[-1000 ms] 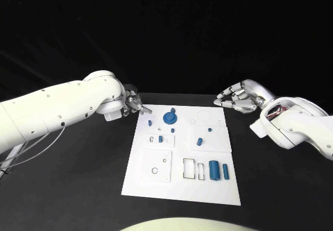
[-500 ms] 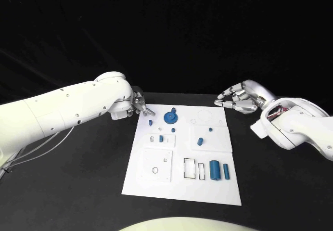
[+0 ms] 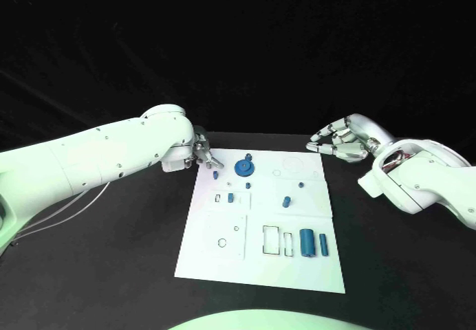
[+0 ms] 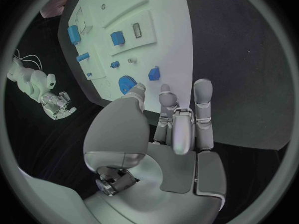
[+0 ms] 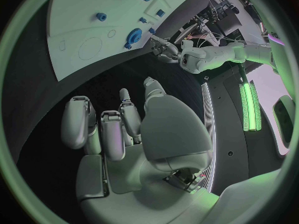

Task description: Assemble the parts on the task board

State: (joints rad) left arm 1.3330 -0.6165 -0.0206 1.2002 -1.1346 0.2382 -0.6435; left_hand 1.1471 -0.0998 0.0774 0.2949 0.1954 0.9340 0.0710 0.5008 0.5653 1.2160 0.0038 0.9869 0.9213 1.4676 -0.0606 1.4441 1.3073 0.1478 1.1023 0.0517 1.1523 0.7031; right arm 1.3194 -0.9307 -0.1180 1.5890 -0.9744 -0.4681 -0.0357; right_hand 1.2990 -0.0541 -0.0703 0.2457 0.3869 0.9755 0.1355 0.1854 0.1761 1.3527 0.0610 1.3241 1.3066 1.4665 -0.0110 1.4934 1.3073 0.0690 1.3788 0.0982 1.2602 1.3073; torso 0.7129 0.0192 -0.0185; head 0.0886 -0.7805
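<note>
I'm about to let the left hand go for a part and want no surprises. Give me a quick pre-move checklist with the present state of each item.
1. Left hand holds nothing, fingers apart: ok.
2. Left hand sits at the task board far left corner, near the blue gear: ok.
3. Right hand is off the board, beyond its far right corner: ok.
4. Right hand holds nothing: ok.
5. Blue gear seated on its post: cannot tell.
6. Two blue cylinders lie untouched near the board's near right: ok.

Left hand hovers, seemingly empty, at the task board beside the blue gear.
</note>
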